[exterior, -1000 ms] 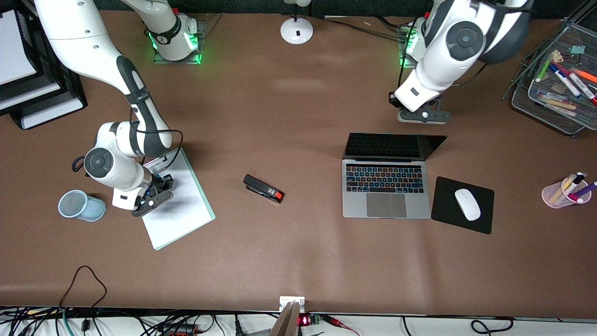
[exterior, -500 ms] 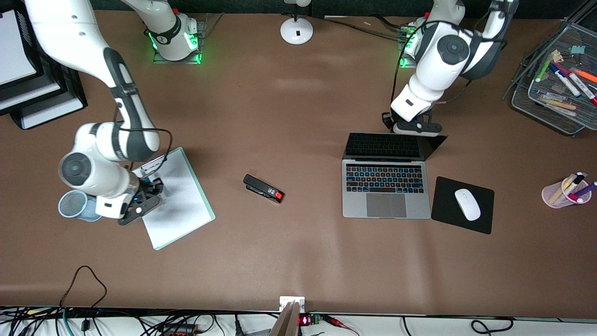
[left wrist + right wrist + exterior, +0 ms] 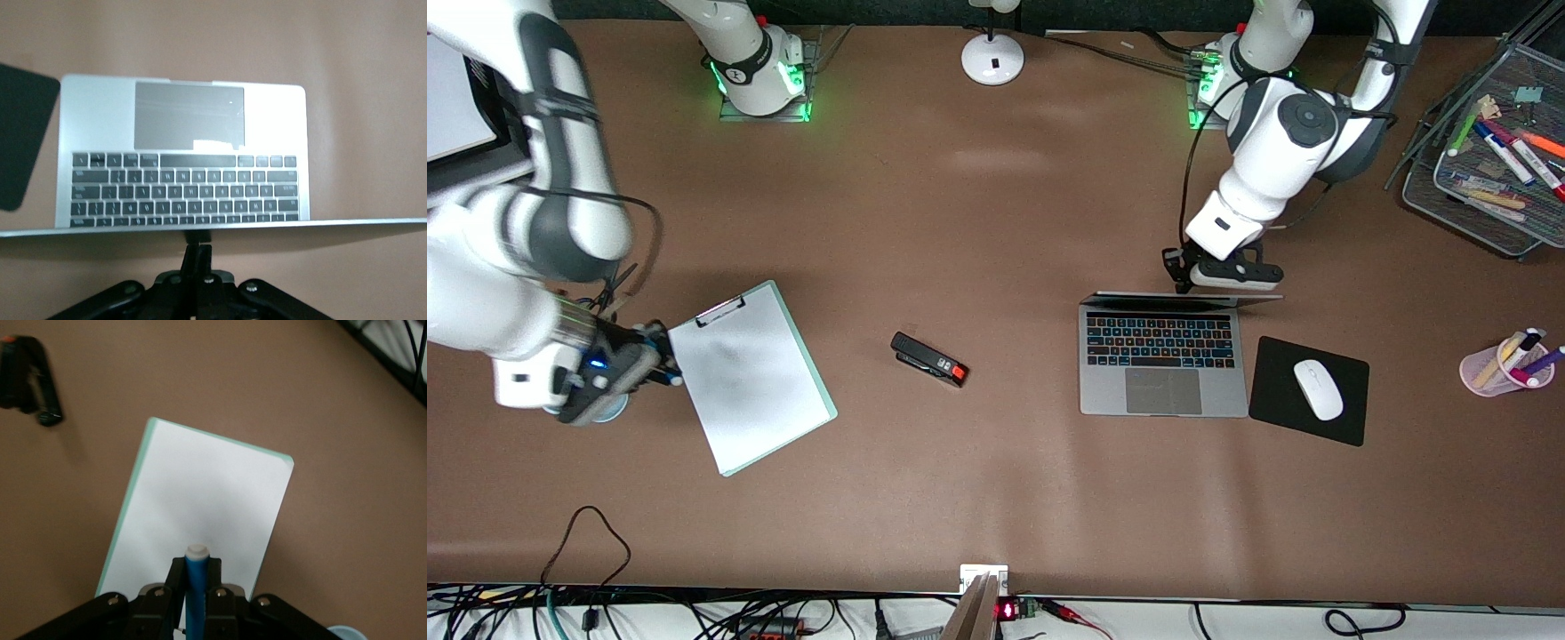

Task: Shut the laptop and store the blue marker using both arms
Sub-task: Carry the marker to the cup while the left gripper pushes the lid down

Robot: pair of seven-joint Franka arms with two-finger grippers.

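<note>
The silver-grey laptop [image 3: 1107, 396] sits open toward the left arm's end of the table. Its lid [image 3: 1183, 300] stands about upright and shows edge-on. My left gripper [image 3: 1178, 276] is shut, with its fingertips [image 3: 198, 248] against the lid's top edge [image 3: 300, 223]; the keyboard [image 3: 187, 190] shows past the lid. My right gripper [image 3: 660, 360] is shut on the blue marker [image 3: 197, 587], whose whitish end sticks out past the fingers. It hangs in the air beside the clipboard [image 3: 751, 378]. A pale blue mesh cup [image 3: 611, 411] is mostly hidden under that gripper.
A black stapler [image 3: 929, 358] lies mid-table. A black mouse pad [image 3: 1280, 418] with a white mouse [image 3: 1318, 389] lies beside the laptop. A pink pen cup [image 3: 1498, 373] and a mesh tray [image 3: 1485, 209] of markers stand at the left arm's end. A white lamp base [image 3: 992, 59] stands between the arm bases.
My left gripper came down against the lid and pushed it from leaning back to about upright. My right gripper lifted off the clipboard with the marker and moved over the blue cup.
</note>
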